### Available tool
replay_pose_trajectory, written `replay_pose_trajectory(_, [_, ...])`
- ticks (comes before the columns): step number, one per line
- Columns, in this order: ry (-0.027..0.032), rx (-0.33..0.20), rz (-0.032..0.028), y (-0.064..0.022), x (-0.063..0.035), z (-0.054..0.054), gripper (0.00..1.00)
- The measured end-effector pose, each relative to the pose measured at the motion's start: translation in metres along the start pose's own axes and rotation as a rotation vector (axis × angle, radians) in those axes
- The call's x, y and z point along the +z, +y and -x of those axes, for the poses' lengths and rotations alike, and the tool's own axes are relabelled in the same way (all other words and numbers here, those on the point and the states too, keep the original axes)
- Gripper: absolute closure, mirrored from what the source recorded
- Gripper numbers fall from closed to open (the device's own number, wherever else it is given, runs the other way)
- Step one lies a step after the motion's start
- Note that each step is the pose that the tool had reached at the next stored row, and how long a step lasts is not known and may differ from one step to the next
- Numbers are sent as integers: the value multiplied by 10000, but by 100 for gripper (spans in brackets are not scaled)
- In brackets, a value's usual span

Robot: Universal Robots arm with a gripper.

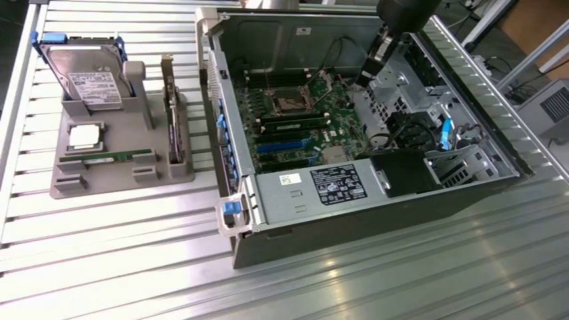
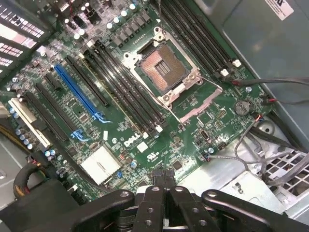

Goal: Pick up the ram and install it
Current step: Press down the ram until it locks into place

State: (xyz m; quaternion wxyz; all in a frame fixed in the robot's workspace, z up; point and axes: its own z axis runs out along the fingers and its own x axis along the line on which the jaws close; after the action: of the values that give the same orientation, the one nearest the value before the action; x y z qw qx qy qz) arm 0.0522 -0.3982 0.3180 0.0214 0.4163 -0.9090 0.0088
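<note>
Gripper [image 2: 164,180]: we see it clenched, empty, above the motherboard [image 2: 145,111] inside the case [image 1: 498,150].
Ram [image 1: 105,159]: we see it lying in the grey holder [image 1: 124,175], beside the case.

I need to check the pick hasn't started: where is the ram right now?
The ram lies in the grey holder on the exterior view's left, just below the silver processor, outside the open computer case.
</note>
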Motion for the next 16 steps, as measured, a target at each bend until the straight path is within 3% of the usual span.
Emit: replay_pose_trajectory(16, [-7,3893,181,0,0,0,90])
